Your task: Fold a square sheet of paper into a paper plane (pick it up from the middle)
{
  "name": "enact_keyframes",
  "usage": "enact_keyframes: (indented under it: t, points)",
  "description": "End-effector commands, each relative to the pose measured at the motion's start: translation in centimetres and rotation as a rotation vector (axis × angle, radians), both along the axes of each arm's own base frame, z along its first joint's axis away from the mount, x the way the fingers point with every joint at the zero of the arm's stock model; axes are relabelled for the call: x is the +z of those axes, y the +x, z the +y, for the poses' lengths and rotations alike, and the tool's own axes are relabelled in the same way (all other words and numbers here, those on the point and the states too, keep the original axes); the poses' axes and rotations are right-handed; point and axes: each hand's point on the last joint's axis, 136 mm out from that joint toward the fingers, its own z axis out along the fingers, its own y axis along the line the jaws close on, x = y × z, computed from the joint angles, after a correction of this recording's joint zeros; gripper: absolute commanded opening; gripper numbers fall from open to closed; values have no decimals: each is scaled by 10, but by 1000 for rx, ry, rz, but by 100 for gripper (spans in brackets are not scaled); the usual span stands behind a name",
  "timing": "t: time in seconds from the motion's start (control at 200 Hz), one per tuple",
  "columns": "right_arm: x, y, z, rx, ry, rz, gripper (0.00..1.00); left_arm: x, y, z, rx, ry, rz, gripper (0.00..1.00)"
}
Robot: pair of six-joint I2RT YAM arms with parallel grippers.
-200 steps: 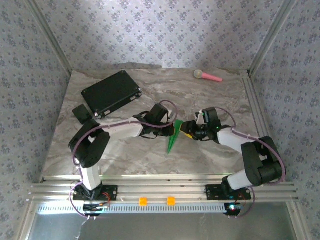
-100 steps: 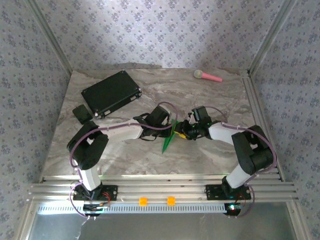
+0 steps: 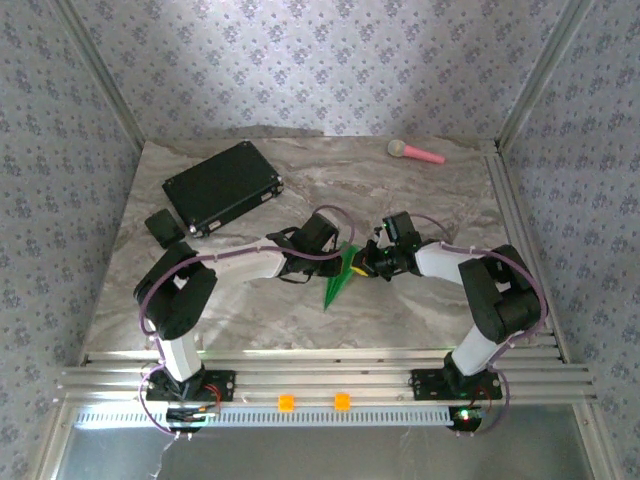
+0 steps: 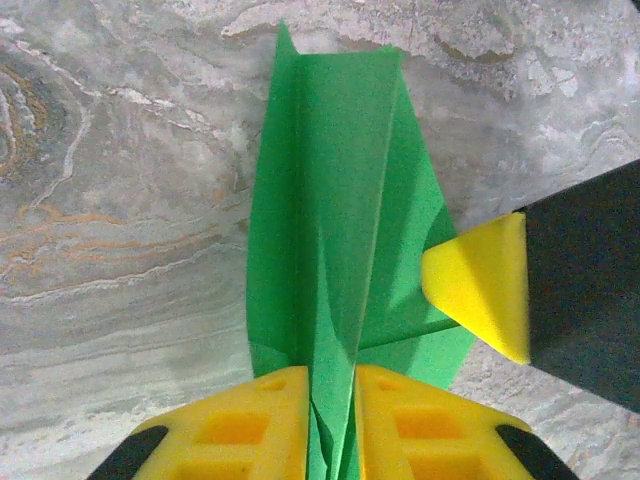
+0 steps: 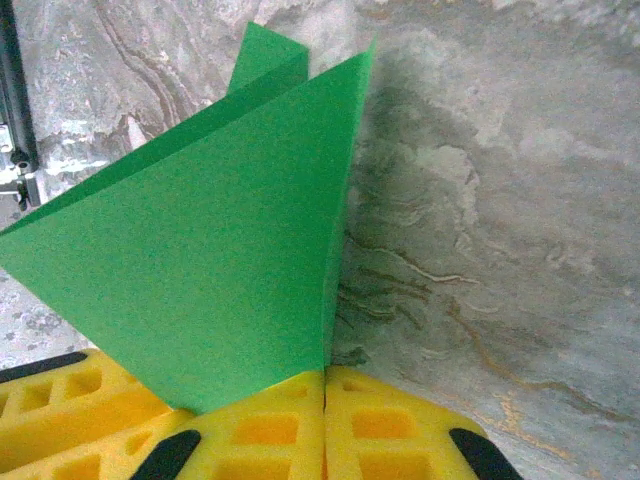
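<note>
While the green paper plane [image 3: 338, 277] lies in the middle of the desk [image 3: 260, 322] as a narrow creased dart, both arms meet at its broad tail end. In the top view its long axis slants from the tail at upper right down to the pointed nose at lower left. The left tool [image 4: 332, 378] stands on the left side and straddles the centre fold. Its yellow jaws are narrowly apart with the fold between them, and it cannot be told whether they press the paper. The right tool [image 5: 325, 380], on the right side, is clenched on the edge of one wing, with the paper rising straight out of the seam between its pads. Both tools are equally near, so the coming move probably turns on the tail, not the nose. No brand, label or writing is readable on the paper, the black case [image 3: 222, 185] or the pink-handled toy [image 3: 415, 152].
</note>
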Motion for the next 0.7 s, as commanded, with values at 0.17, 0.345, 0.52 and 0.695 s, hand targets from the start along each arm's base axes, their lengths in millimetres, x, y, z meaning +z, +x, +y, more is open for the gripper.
enact_keyframes:
  t: [0.17,0.345,0.52,0.695]
  points:
    - [3,3,3,9,20,0,7,14,-16,4,-47,9,16,31]
    - [2,3,3,10,19,1,7,20,-27,0,-92,-5,13,35]
    - [0,2,1,8,13,5,7,19,-31,-4,-122,-4,0,38]
    - [-1,2,2,9,14,8,8,9,-27,0,-140,62,-6,38]
